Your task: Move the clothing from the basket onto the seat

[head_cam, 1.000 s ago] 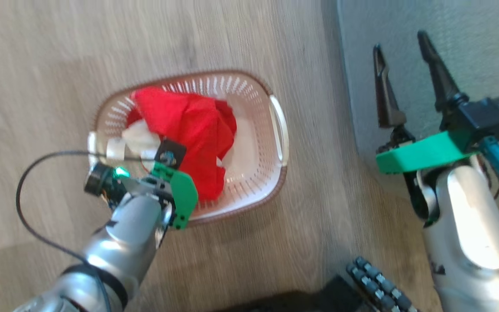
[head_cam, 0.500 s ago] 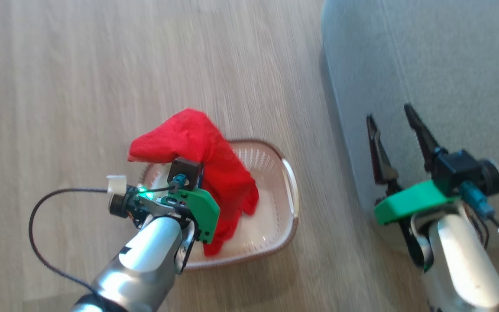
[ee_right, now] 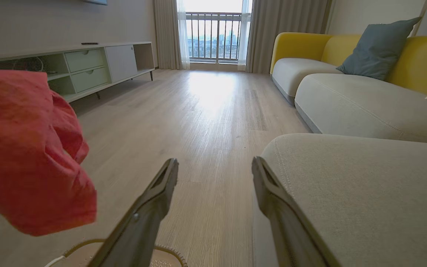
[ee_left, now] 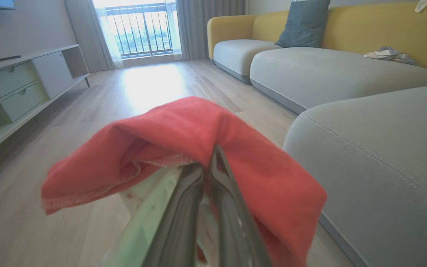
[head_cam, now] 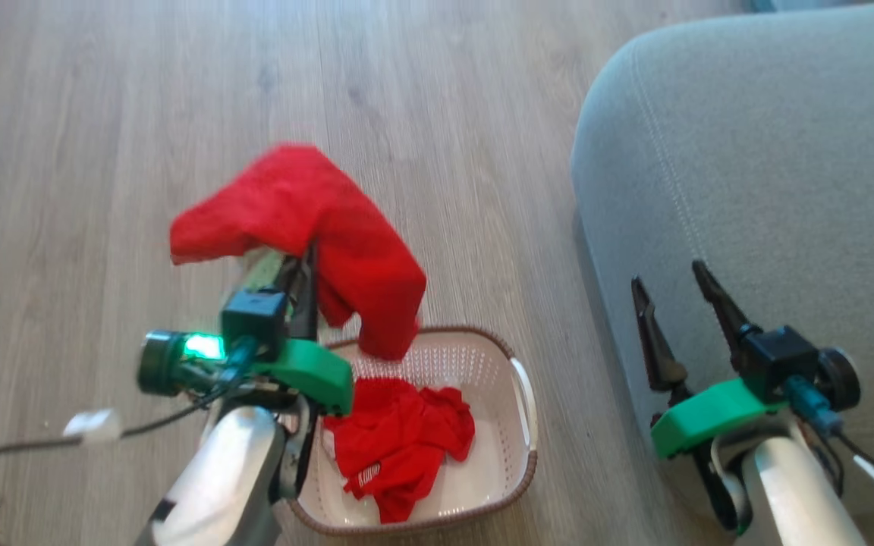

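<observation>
**One red garment lifted, one left in the basket**

The left gripper [ee_left: 208, 163] has its two dark fingers pinched shut on a fold of a bright red soft fabric garment [head_cam: 315, 220]. The cloth drapes over the fingertips on both sides, and its lowest corner hangs above the far rim of the small cream perforated plastic basket [head_cam: 482, 356]. Carrying it this high is probably meant to keep the cloth from snagging the rim on its way to the large grey upholstered seat [head_cam: 771, 152], which stands to the right, near the basket but apart from it.

A second red garment with small white lettering [head_cam: 399, 444] lies crumpled on the basket's bottom, toward its left wall. The right gripper [head_cam: 668, 277] hovers over the seat's near left edge, jaws spread wide and empty, clear of that path.

A second ago the held garment was still bunched inside the basket. Since then the left arm has raised it out. The head camera has shifted too, so the basket now shows lower.
</observation>
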